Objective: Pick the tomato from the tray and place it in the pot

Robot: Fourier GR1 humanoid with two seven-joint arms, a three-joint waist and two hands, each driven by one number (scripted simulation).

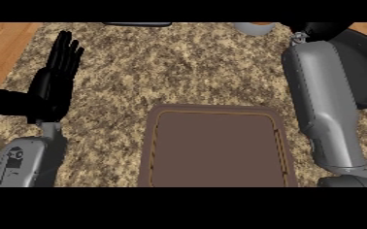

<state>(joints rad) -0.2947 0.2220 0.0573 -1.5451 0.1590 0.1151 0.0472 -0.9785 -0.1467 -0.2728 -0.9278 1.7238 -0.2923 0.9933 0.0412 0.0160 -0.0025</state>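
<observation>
Brown tray (pixel 215 148) holds no tomato; right hand (pixel 315 29) past it, fingers unseen, left hand (pixel 54 80) open; release only over the pot (pixel 254 28).

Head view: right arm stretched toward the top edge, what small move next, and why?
Probably shift the right robot hand right, toward the black pot at the top right. No tomato shows on the tray, and the hand sits at the far left side of the pot; whether it holds the tomato cannot be seen.
</observation>
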